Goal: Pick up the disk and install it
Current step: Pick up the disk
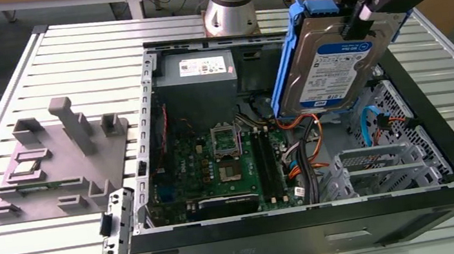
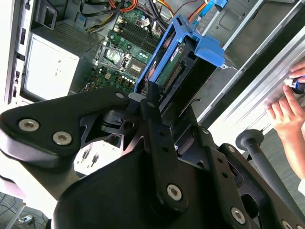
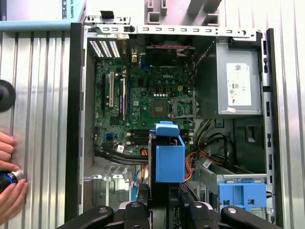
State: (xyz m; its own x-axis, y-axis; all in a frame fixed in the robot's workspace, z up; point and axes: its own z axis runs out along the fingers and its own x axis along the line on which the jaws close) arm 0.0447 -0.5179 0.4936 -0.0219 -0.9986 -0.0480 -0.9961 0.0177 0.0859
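The disk (image 1: 336, 61), a silver-grey drive with a white-and-blue label in a bright blue carrier, hangs tilted above the open computer case (image 1: 308, 218), over its right half in the exterior view. My gripper (image 1: 363, 18) is shut on the disk's upper end. In the second wrist view the disk (image 2: 183, 62) sticks out beyond the black gripper (image 2: 155, 102), with the motherboard behind it. Seen end-on in the first wrist view, the disk (image 3: 169, 157) sits in the gripper (image 3: 167, 193) above the case's inside.
A grey power supply (image 1: 196, 69) sits in the case's far corner. A silver drive cage (image 1: 388, 169) stands at the near right. A lone blue bracket (image 3: 241, 193) lies in the case. A grey fixture block (image 1: 58, 161) rests on the table. A person's hand (image 3: 9, 191) lies on the table beside the case.
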